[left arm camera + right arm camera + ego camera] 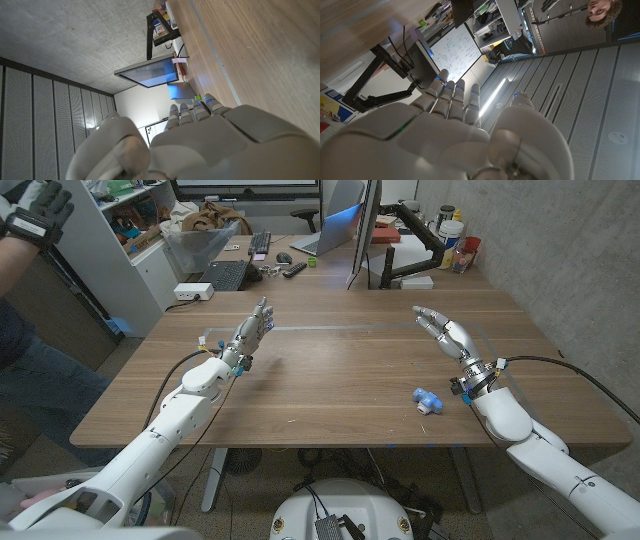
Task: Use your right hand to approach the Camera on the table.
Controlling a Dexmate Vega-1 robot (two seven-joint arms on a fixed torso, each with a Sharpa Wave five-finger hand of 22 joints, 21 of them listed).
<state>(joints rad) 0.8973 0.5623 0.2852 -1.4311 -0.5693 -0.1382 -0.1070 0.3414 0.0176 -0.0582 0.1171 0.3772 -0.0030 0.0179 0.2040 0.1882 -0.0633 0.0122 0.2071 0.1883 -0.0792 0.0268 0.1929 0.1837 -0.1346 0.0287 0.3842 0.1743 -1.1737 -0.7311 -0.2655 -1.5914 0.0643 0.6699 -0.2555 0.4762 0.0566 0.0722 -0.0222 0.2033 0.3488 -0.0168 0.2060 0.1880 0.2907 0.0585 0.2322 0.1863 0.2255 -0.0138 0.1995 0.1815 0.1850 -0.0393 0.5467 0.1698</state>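
Monitor [362, 230], keyboard [225, 275] behind; possibly camera [428, 400] near right hand [445, 332].

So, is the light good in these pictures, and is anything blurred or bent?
Head view: even light, sharp, soft shadows under both arms; the small blue and white object on the table is clear. Left wrist view: the left robot hand is near and soft, and the monitor glows. Right wrist view: the right robot hand is dim, and a ceiling lamp glares.
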